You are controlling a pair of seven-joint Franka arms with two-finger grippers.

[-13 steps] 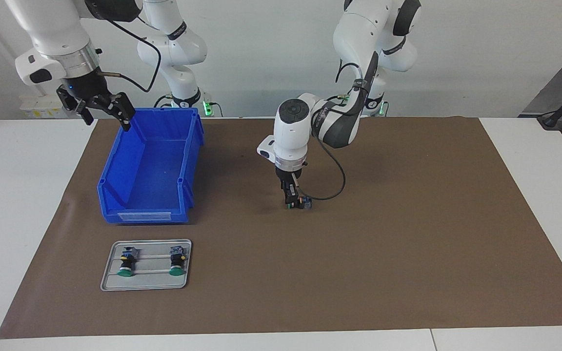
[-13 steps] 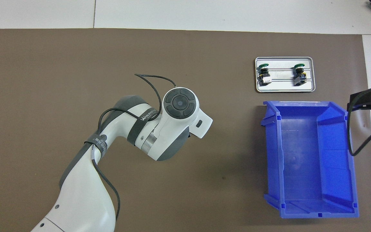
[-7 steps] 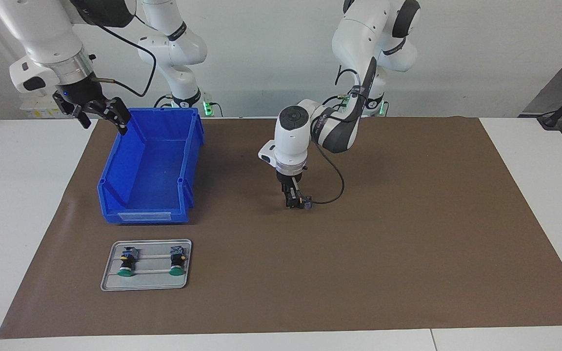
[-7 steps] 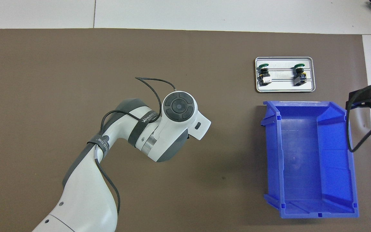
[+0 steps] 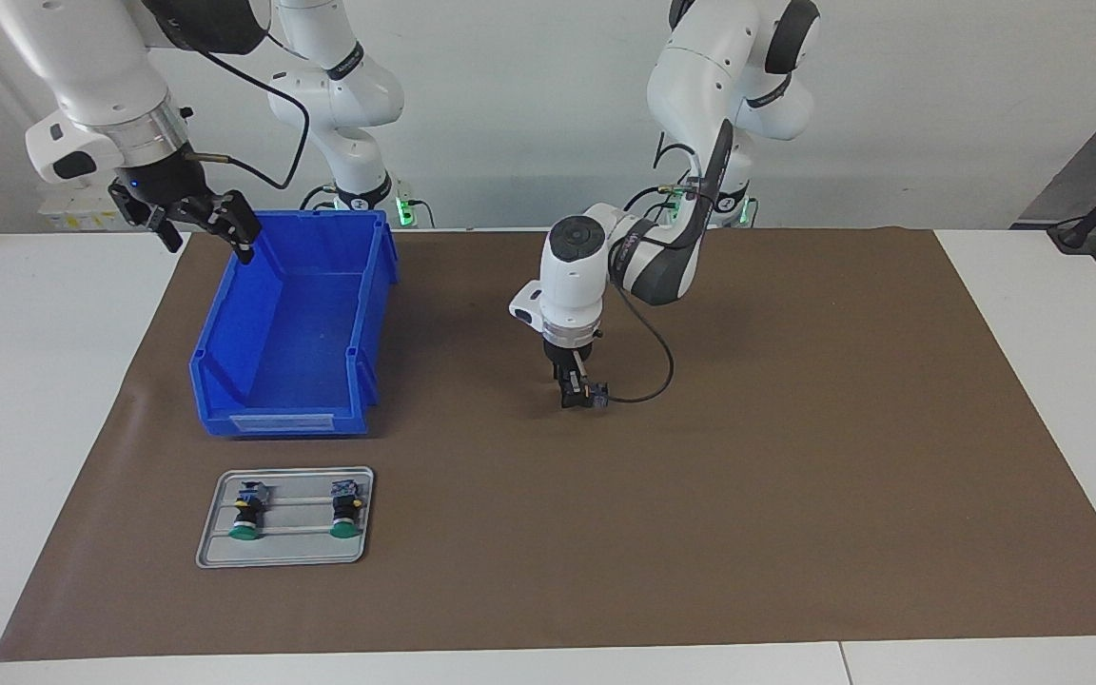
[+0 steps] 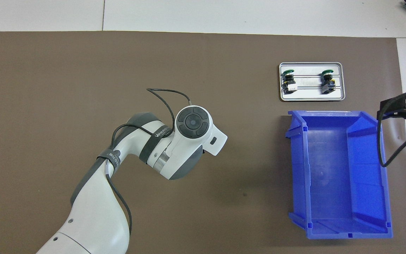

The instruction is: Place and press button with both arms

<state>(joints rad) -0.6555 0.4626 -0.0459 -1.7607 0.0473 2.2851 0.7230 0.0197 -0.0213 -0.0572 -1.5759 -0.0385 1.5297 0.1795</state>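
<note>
From overhead the left arm's wrist hides the left gripper (image 5: 575, 398) and the button (image 5: 594, 392). The facing view shows them low over the middle of the brown mat (image 5: 795, 428), the fingers open around the button. The right gripper (image 5: 194, 224) hangs spread and empty beside the blue bin (image 5: 296, 323). White table (image 5: 34, 381), pale wall.

Bright, even light from above, soft shadows, both views sharp

A glossy blue plastic bin (image 5: 296, 328), a dull metal tray (image 5: 284, 552) and a matt brown mat (image 5: 795, 476).
</note>
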